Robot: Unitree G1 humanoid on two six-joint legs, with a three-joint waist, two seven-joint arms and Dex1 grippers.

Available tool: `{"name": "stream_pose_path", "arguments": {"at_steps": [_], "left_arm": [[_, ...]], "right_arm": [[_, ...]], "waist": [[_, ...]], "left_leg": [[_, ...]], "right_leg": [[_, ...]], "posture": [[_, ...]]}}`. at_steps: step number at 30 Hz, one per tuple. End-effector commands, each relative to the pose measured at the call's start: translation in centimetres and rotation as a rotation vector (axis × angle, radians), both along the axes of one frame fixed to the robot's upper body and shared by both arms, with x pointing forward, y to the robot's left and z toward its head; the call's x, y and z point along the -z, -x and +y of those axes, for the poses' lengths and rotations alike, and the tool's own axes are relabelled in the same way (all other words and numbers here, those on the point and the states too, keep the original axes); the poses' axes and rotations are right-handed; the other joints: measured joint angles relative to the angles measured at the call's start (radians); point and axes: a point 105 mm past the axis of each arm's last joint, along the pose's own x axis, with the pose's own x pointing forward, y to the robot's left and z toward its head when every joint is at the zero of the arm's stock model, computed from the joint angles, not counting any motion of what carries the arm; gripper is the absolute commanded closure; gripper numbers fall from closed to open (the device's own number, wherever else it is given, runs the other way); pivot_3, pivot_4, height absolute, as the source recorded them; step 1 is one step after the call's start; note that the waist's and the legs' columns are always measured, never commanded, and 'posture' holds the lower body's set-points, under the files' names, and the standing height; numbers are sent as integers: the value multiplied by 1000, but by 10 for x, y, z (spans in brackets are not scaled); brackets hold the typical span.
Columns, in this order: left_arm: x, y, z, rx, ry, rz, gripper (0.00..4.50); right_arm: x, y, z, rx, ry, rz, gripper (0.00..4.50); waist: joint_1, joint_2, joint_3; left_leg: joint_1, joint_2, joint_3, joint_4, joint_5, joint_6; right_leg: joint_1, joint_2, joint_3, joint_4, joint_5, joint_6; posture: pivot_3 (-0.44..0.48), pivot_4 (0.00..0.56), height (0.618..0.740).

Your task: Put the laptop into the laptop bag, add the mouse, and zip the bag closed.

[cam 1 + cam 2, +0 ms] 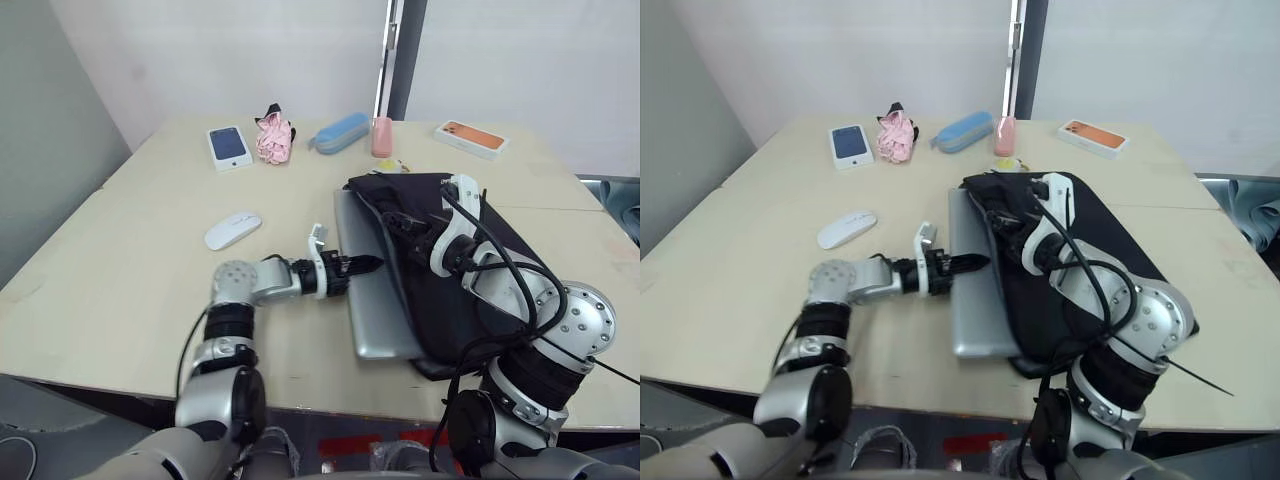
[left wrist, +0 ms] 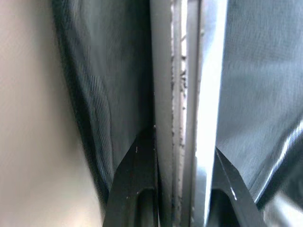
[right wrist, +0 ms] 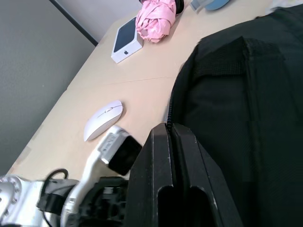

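Observation:
The silver laptop lies flat, its right part inside the open black laptop bag and its left strip sticking out. My left gripper is shut on the laptop's left edge; in the left wrist view its fingers sit on either side of the laptop's thin edge, with grey lining around it. My right gripper holds up the opening edge of the bag near its far left corner, fingers pressed together at the bag's zip edge. The white mouse lies on the table, left of the laptop.
Along the table's far side lie a white box with a blue phone picture, a pink bundle, a blue pouch, a small pink item and an orange-topped box. The table's front edge runs just below the bag.

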Motion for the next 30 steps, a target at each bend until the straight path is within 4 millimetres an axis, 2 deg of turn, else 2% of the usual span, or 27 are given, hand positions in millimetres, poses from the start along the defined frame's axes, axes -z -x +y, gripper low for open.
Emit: {"name": "stream_pose_path", "arguments": {"at_steps": [1,5,6,9,11,17,25,30], "left_arm": [[-26,22,2,210,44,-85,4197],[-37,41,22,375,10,-132,4197],[-41,40,26,387,13,-137,4197],[-39,5,24,258,-41,-197,4197],[-39,-2,17,242,-8,-202,4197],[-19,5,-13,267,56,-117,4197],[-13,-5,-34,208,111,-85,4197],[-9,1,-48,241,119,-65,4197]], "right_arm": [[-11,5,4,-30,1,-56,4459],[-11,6,4,-34,0,-57,4459],[-12,6,4,-34,-1,-57,4459],[-12,6,4,-32,-3,-57,4459],[-11,6,4,-26,-6,-56,4459],[-14,7,4,-27,-6,-68,4459],[-16,8,12,-74,26,-78,4459],[-14,8,17,-111,56,-73,4459]], "waist": [[3,0,0],[7,1,0],[9,2,0],[27,3,0],[32,4,0],[30,4,0],[24,4,0],[25,4,0]], "left_leg": [[0,0,0,0,0,0],[0,0,-1,0,0,-1],[0,0,-1,-1,0,-1],[0,-2,-2,-1,1,0],[0,-4,-2,0,2,0],[-1,-4,-2,0,3,2],[0,-4,-2,-1,3,2],[0,-4,-2,-1,3,2]], "right_leg": [[0,0,0,0,0,0],[0,0,-1,0,0,0],[0,0,-1,0,0,0],[1,-1,-3,1,0,-1],[2,-5,-3,1,0,1],[2,-6,-2,1,1,1],[2,-5,-2,1,1,1],[2,-6,-2,1,1,1]], "posture": [[0,150,740],[0,150,740],[0,150,740],[0,150,740],[0,150,740],[0,150,740],[0,150,740],[0,150,740]]}}
